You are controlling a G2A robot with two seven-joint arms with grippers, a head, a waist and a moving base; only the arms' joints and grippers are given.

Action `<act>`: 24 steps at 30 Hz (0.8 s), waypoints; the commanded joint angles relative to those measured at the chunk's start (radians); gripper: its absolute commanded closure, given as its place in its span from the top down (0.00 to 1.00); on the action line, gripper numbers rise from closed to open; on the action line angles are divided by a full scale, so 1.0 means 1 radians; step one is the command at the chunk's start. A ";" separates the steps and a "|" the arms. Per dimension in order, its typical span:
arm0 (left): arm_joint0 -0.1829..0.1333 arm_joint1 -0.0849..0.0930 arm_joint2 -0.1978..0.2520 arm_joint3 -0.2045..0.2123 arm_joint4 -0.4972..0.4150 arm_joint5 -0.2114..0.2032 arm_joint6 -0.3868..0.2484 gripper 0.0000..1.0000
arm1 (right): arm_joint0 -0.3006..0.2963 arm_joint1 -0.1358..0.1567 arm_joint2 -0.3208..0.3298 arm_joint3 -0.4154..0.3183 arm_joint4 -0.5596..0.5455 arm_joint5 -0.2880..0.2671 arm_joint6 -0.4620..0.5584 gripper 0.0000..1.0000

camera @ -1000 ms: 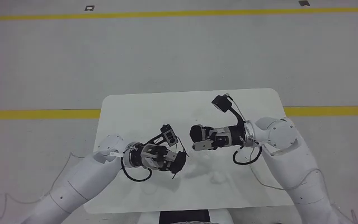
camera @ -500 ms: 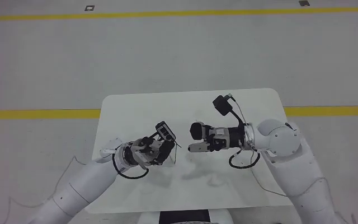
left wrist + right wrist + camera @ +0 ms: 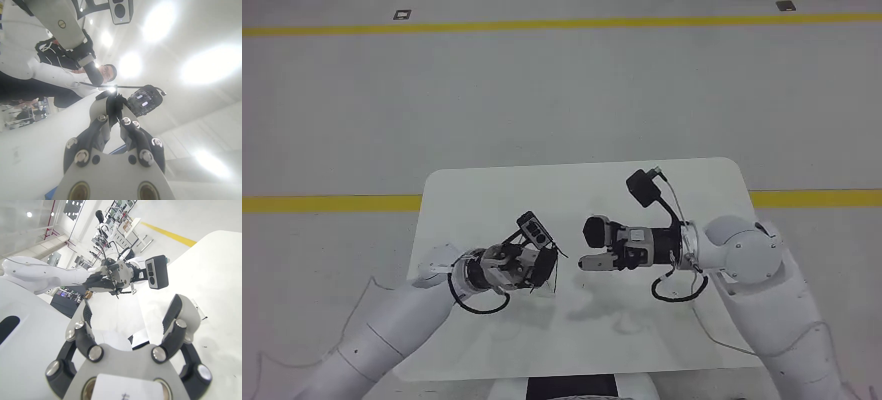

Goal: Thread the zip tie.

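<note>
A thin black zip tie (image 3: 132,87) is pinched crosswise between the fingertips of my left gripper (image 3: 114,106), which is shut on it. In the top view the zip tie (image 3: 554,272) sticks out of the left gripper (image 3: 542,267) above the middle of the white table (image 3: 482,200). My right gripper (image 3: 582,263) hangs a short way to its right, facing it, with a small gap between the two. Its jaws stand wide open with nothing between them. From the right wrist view, the right gripper (image 3: 130,311) looks across at the left gripper (image 3: 94,283).
The table has rounded corners, and its front edge lies well away from both grippers. Bare tabletop (image 3: 692,190) spreads behind them. Beyond the table is grey floor with a yellow line (image 3: 332,203). A few small dark specks (image 3: 204,346) lie on the table surface.
My left gripper has drawn back to the left and away from the front edge, turning with the zip tie in it. The right gripper has barely shifted and stays open.
</note>
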 commanded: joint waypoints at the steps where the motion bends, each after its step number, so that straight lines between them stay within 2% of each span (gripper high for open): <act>1: 0.001 0.002 -0.008 -0.005 0.043 -0.007 0.009 0.00 | 0.000 0.000 0.000 0.000 0.000 0.000 0.000 1.00; 8: 0.001 0.002 -0.008 -0.005 0.043 -0.007 0.009 0.00 | 0.001 0.000 0.001 -0.001 -0.008 0.000 -0.006 1.00; 11: 0.001 0.002 -0.008 -0.005 0.043 -0.007 0.009 0.00 | 0.003 0.002 -0.014 -0.050 -0.128 0.000 -0.055 1.00; 13: 0.001 0.001 -0.012 -0.019 0.078 -0.013 0.045 0.00 | 0.004 0.005 -0.024 -0.073 -0.189 0.000 -0.073 1.00; 18: 0.012 0.009 -0.042 -0.050 0.179 -0.020 0.074 0.00 | -0.003 0.020 -0.053 -0.104 -0.313 0.000 -0.129 1.00; 24: 0.031 0.017 -0.080 -0.078 0.237 -0.017 0.083 0.00 | -0.010 0.053 -0.067 -0.119 -0.358 0.000 -0.185 1.00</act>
